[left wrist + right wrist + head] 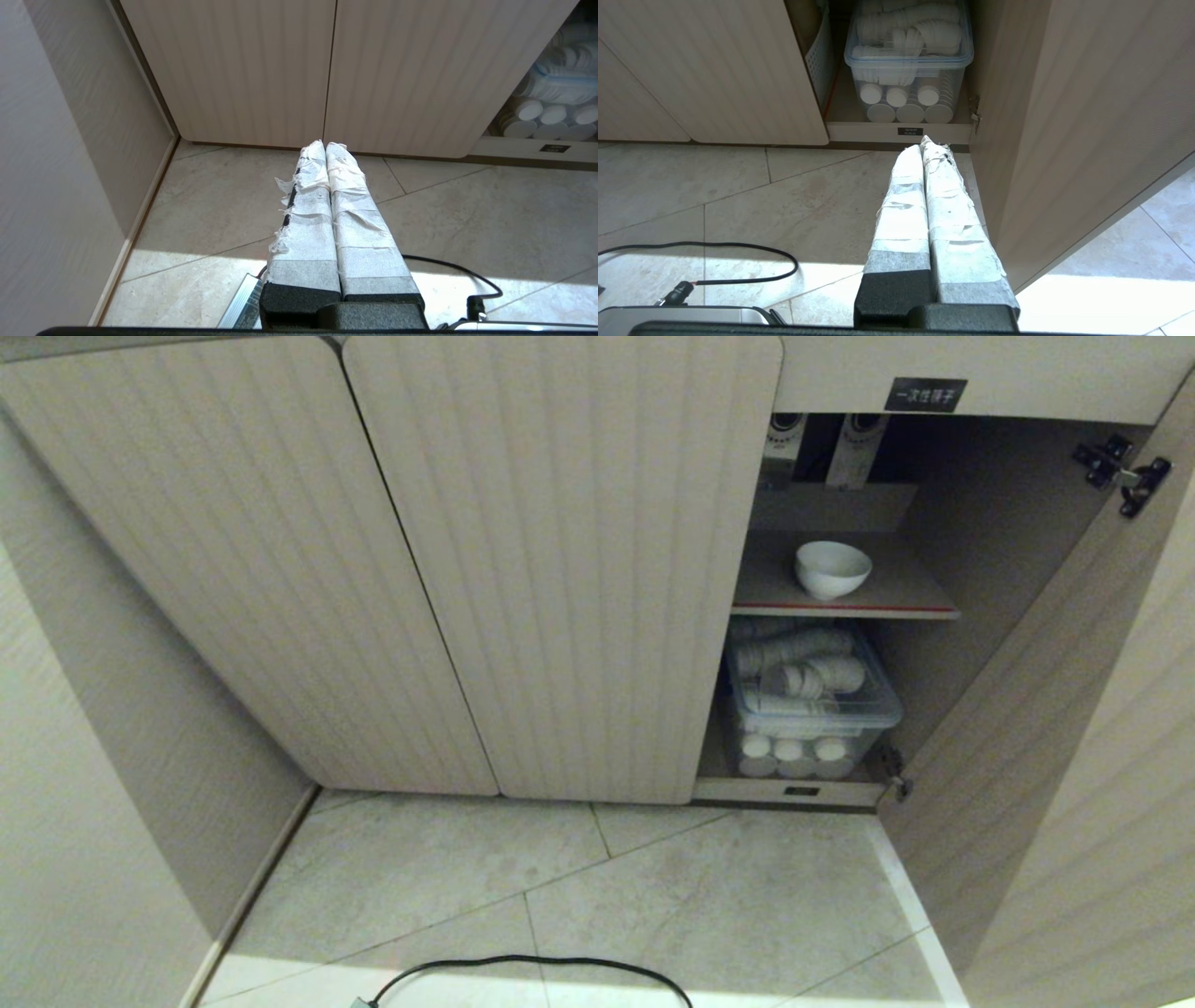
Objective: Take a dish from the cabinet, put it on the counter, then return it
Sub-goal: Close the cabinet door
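Dish [832, 568] sits on cabinet [560, 569] shelf, hidden from both closed, empty grippers' wrist views.

White dish [833, 568] upright in open cabinet [560, 569]
It rests alone on the red-edged shelf, well above and beyond both parked claws.

Tape-wrapped end effectors on black mounts

The left end effector [325, 145] has two long, tapering fingers [306, 224] wrapped in bands of white and greyish tape, frayed and wrinkled along one edge, with black showing through gaps in the wrap; the fingers rise from blocky black bases on a black mount. The right end effector [926, 142] is built the same way: two tapering fingers [901, 219] in layered white and grey tape, crumpled at the tips, seated in matte black blocks above a dark housing edge.
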